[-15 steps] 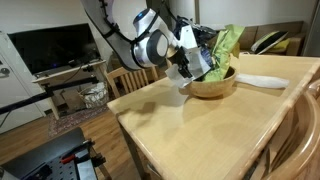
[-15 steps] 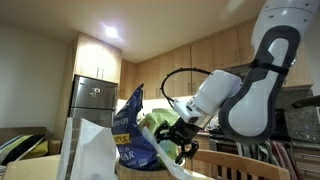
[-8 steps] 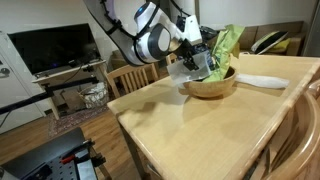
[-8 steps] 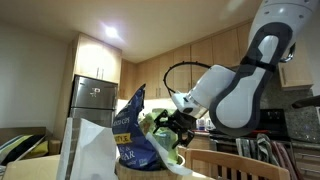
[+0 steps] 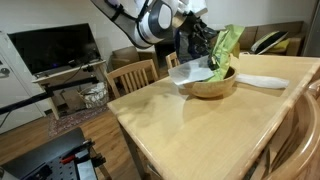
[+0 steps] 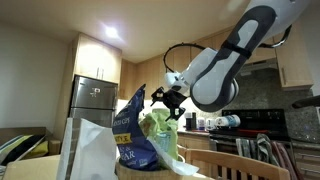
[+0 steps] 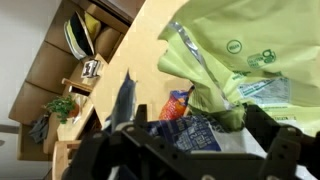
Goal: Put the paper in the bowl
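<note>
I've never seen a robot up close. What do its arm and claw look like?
The arm is built of thick, rounded, glossy white segments, with darker bands and a grey round cap at the joints. A thin black cable loops outside it near the wrist. The gripper is black and blocky, with two dark fingers. No markings are legible.

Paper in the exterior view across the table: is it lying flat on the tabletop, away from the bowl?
No, the paper lies draped over the rim of the bowl.
</note>
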You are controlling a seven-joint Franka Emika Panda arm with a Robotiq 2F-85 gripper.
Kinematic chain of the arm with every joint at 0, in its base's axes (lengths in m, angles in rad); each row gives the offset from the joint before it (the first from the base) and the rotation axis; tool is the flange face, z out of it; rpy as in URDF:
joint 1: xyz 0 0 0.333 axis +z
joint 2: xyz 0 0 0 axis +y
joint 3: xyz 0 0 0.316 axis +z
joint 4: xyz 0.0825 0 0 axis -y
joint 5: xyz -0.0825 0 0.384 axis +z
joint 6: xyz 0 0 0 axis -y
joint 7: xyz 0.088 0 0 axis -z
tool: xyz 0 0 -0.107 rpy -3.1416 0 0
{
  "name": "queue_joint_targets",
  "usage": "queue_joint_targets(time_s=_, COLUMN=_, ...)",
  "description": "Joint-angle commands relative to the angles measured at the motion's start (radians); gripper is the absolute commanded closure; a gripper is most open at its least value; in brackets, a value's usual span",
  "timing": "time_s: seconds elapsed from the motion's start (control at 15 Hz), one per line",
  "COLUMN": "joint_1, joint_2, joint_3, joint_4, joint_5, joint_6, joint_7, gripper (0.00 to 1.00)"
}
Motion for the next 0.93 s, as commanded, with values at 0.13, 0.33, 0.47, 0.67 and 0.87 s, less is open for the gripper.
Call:
queue_joint_targets(time_s=0.13, joint_1=0.16, joint_2=-0.055, joint_3=-0.139, joint_4=0.008, joint_5=0.083, joint_6=0.0, joint_7=-0.001, gripper=0.0)
queue_joint_targets(time_s=0.33, joint_1=0.199, joint_2=-0.125, joint_3=-0.161, joint_4=-0.036, joint_5=0.06, joint_6=0.0, joint_7=-0.009, gripper=0.0)
queue_joint_targets(time_s=0.47, joint_1=0.181, joint_2=-0.208, joint_3=-0.131, joint_4=-0.091, joint_5=0.012, joint_6=0.0, joint_7=-0.017, gripper=0.0)
queue_joint_targets(time_s=0.67, joint_1=0.136, joint_2=-0.338, joint_3=-0.086, joint_4=-0.18, joint_5=-0.065, joint_6=0.0, joint_7=-0.01, gripper=0.0)
queue_joint_targets(time_s=0.87, joint_1=0.096, joint_2=-0.448, joint_3=-0.065, joint_4=-0.268, joint_5=-0.128, joint_6=0.0, joint_7=-0.001, gripper=0.0)
